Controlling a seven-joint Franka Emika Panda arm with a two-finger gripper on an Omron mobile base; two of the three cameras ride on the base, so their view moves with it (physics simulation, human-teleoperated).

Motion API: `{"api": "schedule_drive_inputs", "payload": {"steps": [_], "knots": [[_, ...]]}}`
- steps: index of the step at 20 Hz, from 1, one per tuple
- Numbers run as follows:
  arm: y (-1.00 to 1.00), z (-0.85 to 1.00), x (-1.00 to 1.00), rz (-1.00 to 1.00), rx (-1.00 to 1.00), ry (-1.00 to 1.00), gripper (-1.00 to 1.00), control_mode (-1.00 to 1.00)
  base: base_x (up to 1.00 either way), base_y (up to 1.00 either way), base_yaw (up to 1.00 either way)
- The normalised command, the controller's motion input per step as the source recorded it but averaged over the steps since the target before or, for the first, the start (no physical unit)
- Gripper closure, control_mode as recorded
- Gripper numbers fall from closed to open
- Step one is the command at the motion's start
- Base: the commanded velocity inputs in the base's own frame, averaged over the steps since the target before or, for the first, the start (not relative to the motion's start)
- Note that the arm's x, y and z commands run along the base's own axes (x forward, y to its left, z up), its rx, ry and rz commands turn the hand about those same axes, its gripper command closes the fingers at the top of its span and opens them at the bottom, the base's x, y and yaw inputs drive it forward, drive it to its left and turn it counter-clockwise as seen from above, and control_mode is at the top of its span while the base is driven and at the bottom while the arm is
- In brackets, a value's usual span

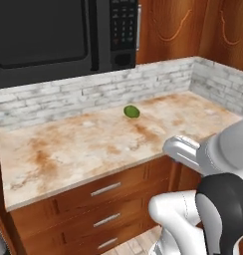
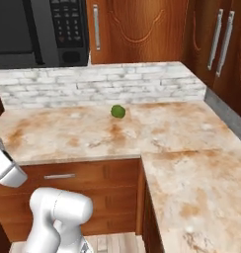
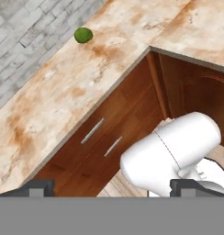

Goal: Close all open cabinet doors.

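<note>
Two finger tips of the claw (image 3: 111, 187) stand spread wide at the foot of the hand view, holding nothing. Just below and ahead lie the drawers (image 3: 104, 137), then the counter (image 3: 68, 87) with a lime (image 3: 83, 35) far off. Cabinet doors (image 2: 137, 29) sit well beyond, above the backsplash, and look shut; another door (image 3: 196, 92) stands low nearby. Judging by this, the step is searching: next, turn to find an open door.
</note>
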Motion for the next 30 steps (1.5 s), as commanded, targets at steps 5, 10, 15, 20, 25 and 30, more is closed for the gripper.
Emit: {"api": "schedule_drive_inputs", "payload": {"steps": [5, 10, 15, 20, 25, 30], "knots": [[0.00, 0.00, 0.00, 0.00, 0.00, 0.00, -1.00, 1.00, -0.45, 0.44, -0.26], [0.00, 0.00, 0.00, 0.00, 0.00, 0.00, -1.00, 1.00, -0.60, 0.10, -0.46], [0.00, 0.00, 0.00, 0.00, 0.00, 0.00, -1.00, 1.00, -0.52, 0.09, -0.64], [0.00, 0.00, 0.00, 0.00, 0.00, 0.00, -1.00, 1.00, -0.42, 0.09, -0.67], [0.00, 0.00, 0.00, 0.00, 0.00, 0.00, -1.00, 1.00, -0.31, 0.15, -0.67], [0.00, 0.00, 0.00, 0.00, 0.00, 0.00, -1.00, 1.00, -0.07, 0.20, -0.66]]}}
